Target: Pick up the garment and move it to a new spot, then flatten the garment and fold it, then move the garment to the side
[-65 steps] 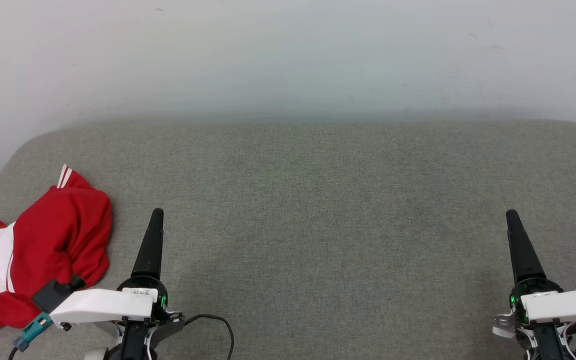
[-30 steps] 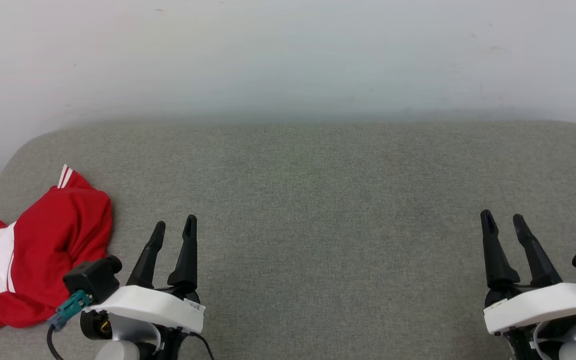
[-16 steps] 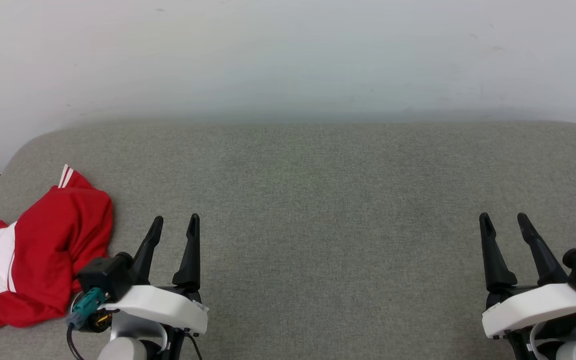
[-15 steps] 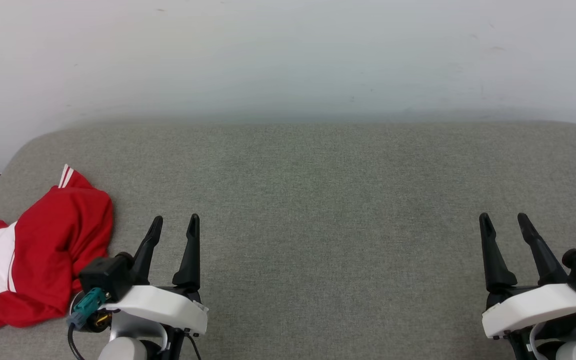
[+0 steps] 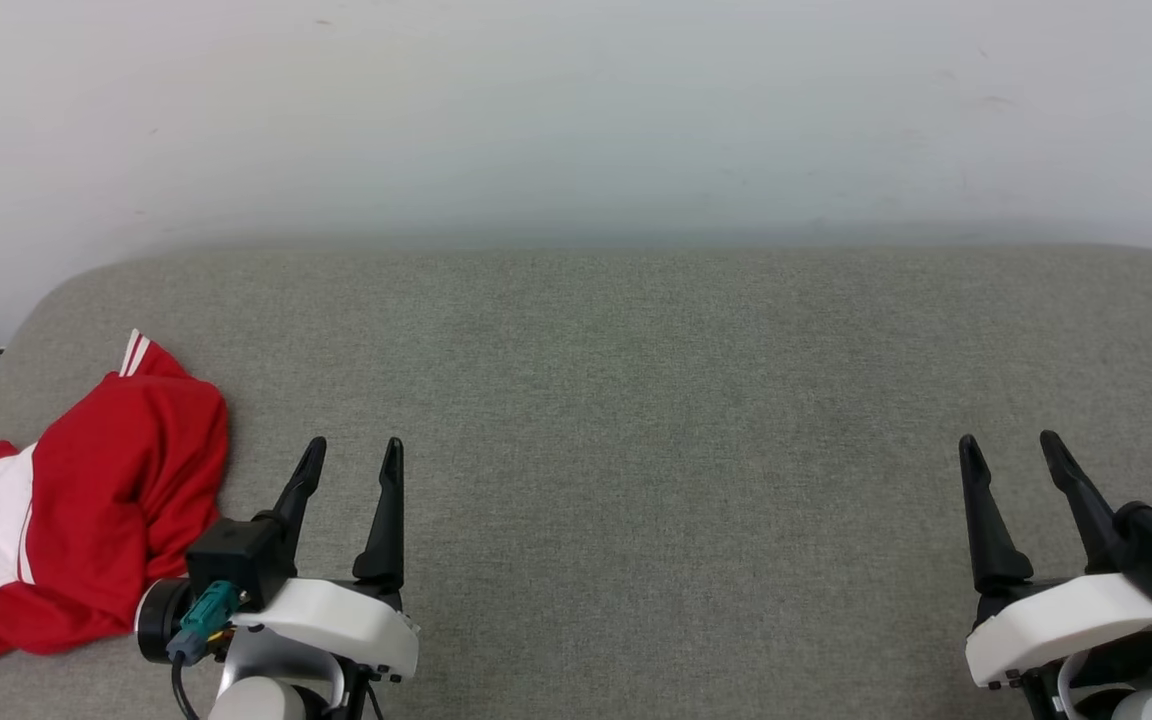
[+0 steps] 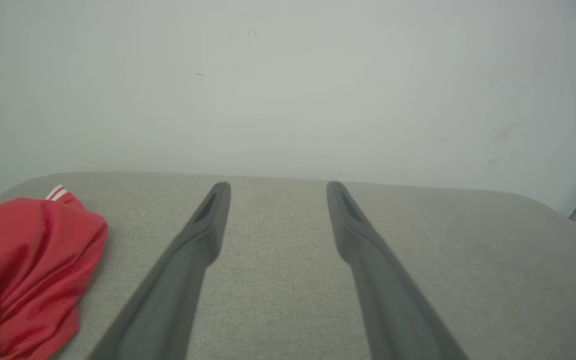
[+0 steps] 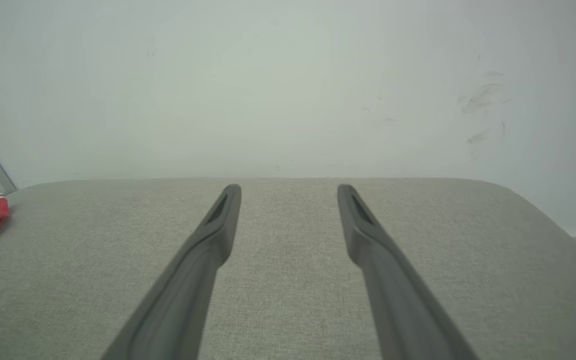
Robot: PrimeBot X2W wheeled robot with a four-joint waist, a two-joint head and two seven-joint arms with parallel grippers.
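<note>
- The garment (image 5: 66,520) lies crumpled in a soft heap at the left edge of the padded surface (image 5: 636,380). It is smooth red cloth in loose folds, with a white panel and a bit of striped red-and-white trim poking up at its far end.
- The padded surface is flat and covered in fine grey-green woven fabric, with rounded corners. It sits against a plain pale wall (image 5: 576,120) with faint scuff marks on the right.
- The left gripper (image 5: 354,447) is just beside the garment, on its right. Its long, tapering, matte dark fingers (image 6: 208,225) are clear of the cloth and spread wide, holding nothing.
- The right gripper (image 5: 1008,441) is near the right edge, well apart from the garment, also spread wide and holding nothing.
- Each wrist has a smooth white shell (image 5: 336,620).
</note>
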